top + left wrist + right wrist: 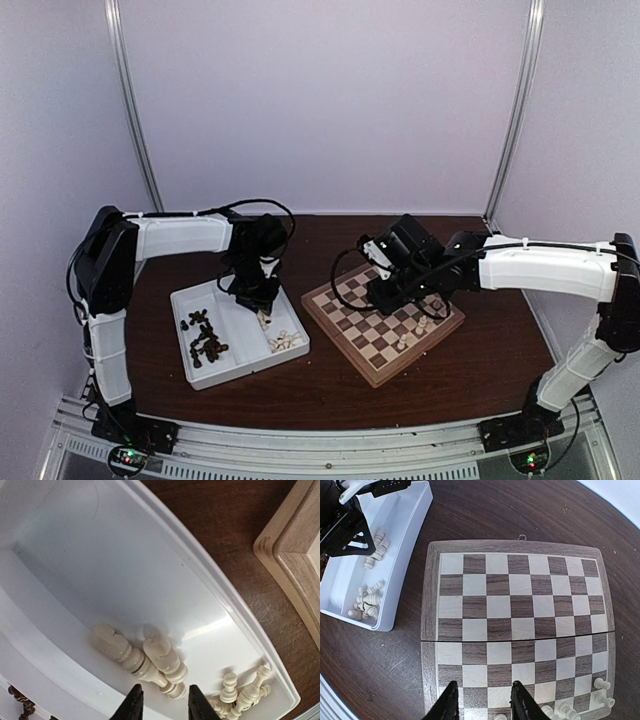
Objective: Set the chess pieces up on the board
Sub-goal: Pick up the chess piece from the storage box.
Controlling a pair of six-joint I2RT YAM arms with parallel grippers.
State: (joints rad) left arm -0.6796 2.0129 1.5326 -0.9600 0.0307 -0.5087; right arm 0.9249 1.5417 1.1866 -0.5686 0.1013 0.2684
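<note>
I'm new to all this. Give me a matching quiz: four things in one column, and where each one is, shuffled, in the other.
1. dark pieces
2. standing cream pieces
3. left gripper
4. right gripper

A. above the board
B. over lying cream pieces in the tray
C. near a board corner
D. tray compartment farther from the board

Pairs: 1-D, 2-C, 3-B, 4-A

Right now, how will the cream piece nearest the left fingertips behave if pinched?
The cream piece looks rigid and probably light. Lying on its rounded side on the glossy tray, it may roll or skid, nudging its touching neighbour.
</note>
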